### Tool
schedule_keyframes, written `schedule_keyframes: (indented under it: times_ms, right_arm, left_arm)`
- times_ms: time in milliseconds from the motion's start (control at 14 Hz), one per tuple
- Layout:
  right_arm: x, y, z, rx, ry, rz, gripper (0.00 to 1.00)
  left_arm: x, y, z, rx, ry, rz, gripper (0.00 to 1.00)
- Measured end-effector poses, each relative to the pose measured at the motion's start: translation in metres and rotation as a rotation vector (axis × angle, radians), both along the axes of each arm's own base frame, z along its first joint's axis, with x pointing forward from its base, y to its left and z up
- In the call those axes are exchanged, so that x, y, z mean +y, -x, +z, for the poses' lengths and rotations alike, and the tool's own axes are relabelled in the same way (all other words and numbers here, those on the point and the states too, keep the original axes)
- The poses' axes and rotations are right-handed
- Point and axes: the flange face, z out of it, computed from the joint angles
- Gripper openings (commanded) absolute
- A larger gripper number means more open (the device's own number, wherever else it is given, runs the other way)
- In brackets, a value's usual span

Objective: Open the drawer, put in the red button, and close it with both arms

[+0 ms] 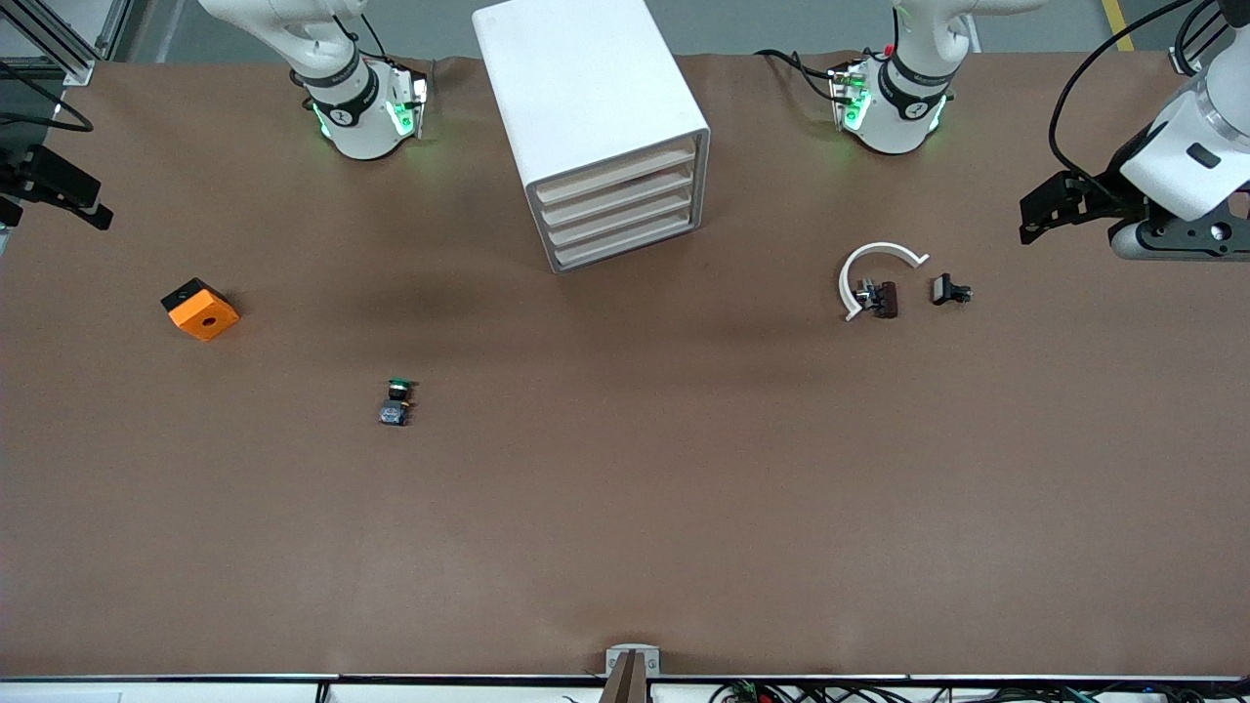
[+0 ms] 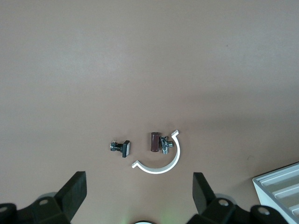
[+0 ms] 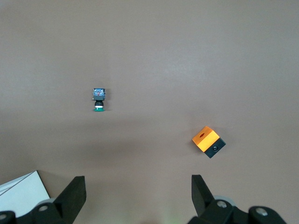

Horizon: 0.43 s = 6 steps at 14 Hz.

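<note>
A: Where does the drawer (image 1: 615,176) stand?

B: It is the top 1 of 4 in the white cabinet (image 1: 586,88), pushed in level with the 3 drawers below it. The cabinet sits between the 2 arm bases.

A: And the red button (image 1: 884,298)?

B: It lies on its side on the brown bench (image 1: 625,537), toward the left arm's end and a little nearer to the front camera than the cabinet. Its cap looks dark red. It rests inside the curve of a white C-shaped clip (image 1: 879,259), just beside 1 end of it. A small black part (image 1: 949,290) lies near it, closer to the left arm's end.

A: The pincers?

B: The left pincer (image 1: 1045,210) hangs over the left arm's end of the bench, its fingers wide apart and gripping nothing. The right pincer (image 1: 68,190) hangs over the right arm's end, also spread wide and empty.

A: Anything else there?

B: An orange block (image 1: 200,310) with a black base lies toward the right arm's end. A green-capped button (image 1: 395,402) lies nearer to the front camera than the block, well apart from it.
</note>
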Motion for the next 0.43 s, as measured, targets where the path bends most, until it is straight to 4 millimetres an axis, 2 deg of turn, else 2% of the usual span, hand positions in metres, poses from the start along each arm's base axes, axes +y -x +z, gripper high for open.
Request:
schedule_keyframes:
  times_ms: [430]
  right_arm:
    - [0.0100, -0.0017, 0.0008, -0.010, 0.001, 0.018, 1.00]
  left_arm:
    - [-0.0027, 0.0002, 0.0050, -0.009, 0.001, -0.005, 1.00]
